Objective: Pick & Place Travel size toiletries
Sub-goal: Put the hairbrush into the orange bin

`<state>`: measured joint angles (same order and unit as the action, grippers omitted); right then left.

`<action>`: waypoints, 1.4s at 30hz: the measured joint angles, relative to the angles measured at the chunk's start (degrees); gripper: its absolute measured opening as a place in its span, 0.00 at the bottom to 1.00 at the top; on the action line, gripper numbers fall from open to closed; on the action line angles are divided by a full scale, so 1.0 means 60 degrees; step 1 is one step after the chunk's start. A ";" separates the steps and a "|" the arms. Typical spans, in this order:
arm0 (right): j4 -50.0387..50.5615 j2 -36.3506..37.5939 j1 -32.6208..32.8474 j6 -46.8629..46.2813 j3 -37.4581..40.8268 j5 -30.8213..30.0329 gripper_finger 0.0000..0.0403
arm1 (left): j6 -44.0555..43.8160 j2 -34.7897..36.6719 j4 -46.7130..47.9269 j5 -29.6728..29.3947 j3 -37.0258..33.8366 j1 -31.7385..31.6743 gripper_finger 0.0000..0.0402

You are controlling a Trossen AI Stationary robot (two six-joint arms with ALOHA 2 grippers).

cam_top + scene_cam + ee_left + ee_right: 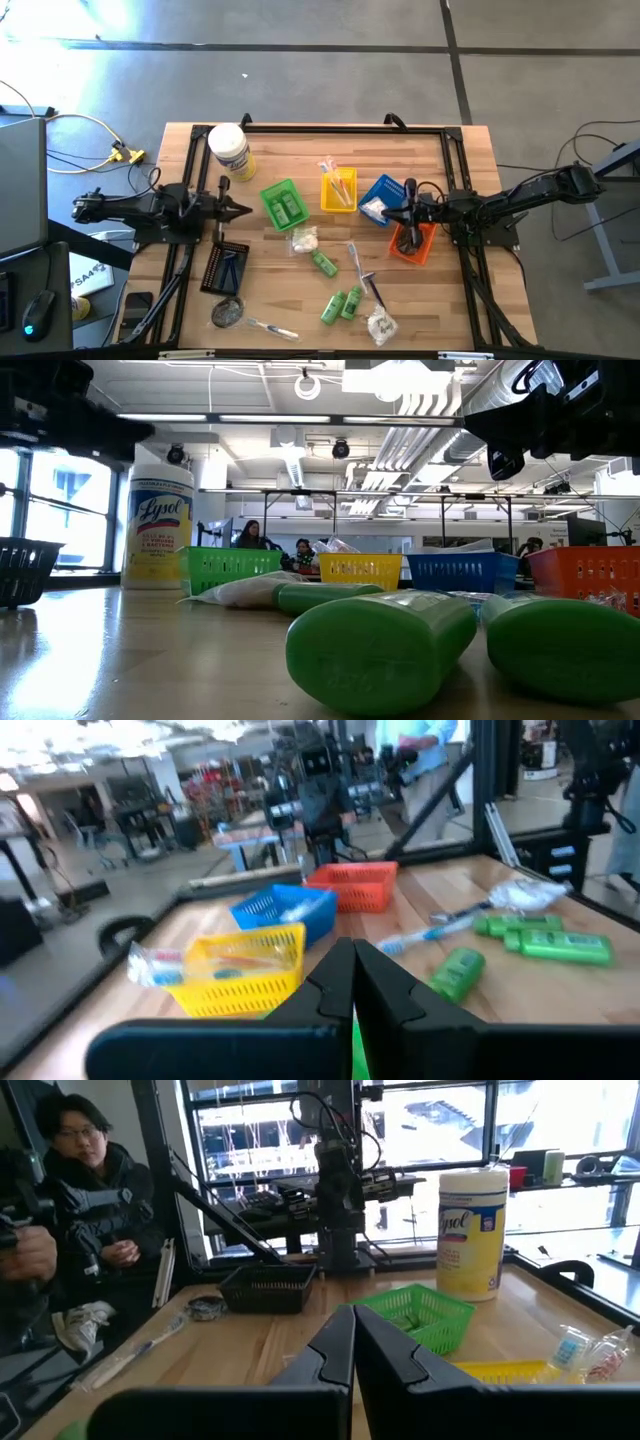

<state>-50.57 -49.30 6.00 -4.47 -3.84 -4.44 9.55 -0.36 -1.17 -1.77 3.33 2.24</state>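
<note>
The toiletries lie loose on the wooden table: green tubes (322, 262) (341, 304), white packets (304, 238) (380, 325), a clear-wrapped toothbrush (354, 256), a dark round sachet (228, 312). More sit in the green tray (283, 203), yellow tray (338, 190) and blue tray (378, 198). My left gripper (243, 210) hangs shut at the table's left, just left of the green tray. My right gripper (387, 212) is shut too, above the blue and orange trays (412, 242). Both wrist views show the fingertips closed together (353, 982) (353, 1345) with nothing between them.
A large white jar with a yellow label (230, 150) stands at the far left corner. A black tray (225, 266) sits by the left arm's base. A black frame (340, 128) runs around the table. People sit beyond the table (85, 1190). Bare wood lies between the trays and the far edge.
</note>
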 joint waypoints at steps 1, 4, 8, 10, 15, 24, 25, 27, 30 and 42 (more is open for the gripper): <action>-0.0076 0.0002 0.0000 -0.0060 0.0000 -0.0029 0.01 | 0.0082 0.0000 -0.0063 -0.0053 0.0145 0.0000 0.00; -0.0184 0.0000 0.0000 -0.0313 0.0000 -0.0221 0.01 | 0.0179 0.0018 -0.0128 -0.0089 0.0325 0.0000 0.00; -0.0184 0.0000 0.0000 -0.0841 0.0000 -0.0333 0.01 | 0.0112 -0.0073 0.0094 -0.0018 0.0310 0.0000 0.00; -0.0178 0.0000 0.0000 -0.0899 0.0000 -0.0251 0.01 | 0.0114 -0.0139 0.0101 -0.0047 0.0317 0.0000 0.00; -0.0127 -0.0095 0.0004 -0.0899 0.0000 -0.0235 0.01 | 0.0114 -0.0167 0.0286 -0.0119 0.0317 0.0000 0.00; -0.0210 -0.0255 0.0000 -0.0788 0.0000 -0.0264 0.01 | -0.0379 -0.0193 0.0371 0.0059 0.0259 0.0000 0.00; -0.0214 -0.0303 0.0004 -0.0761 0.0000 -0.0264 0.01 | -0.0411 -0.0189 0.0362 0.0062 0.0259 0.0000 0.00; -0.0229 -0.0355 0.0000 -0.0737 0.0000 -0.0242 0.01 | -0.0410 -0.0186 0.0320 0.0063 0.0259 0.0000 0.00; -0.0277 -0.0505 0.0000 -0.0459 -0.0004 0.0015 0.01 | -0.0410 -0.0186 0.0263 0.0067 0.0259 0.0000 0.00; -0.0148 -0.1715 0.0004 -0.0304 -0.0661 -0.0250 0.01 | -0.0237 -0.0182 0.0077 0.0059 0.0259 0.0002 0.00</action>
<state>-51.46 -59.59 6.02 -6.30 -7.80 -5.94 8.13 -1.45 -0.71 -1.42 4.89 2.25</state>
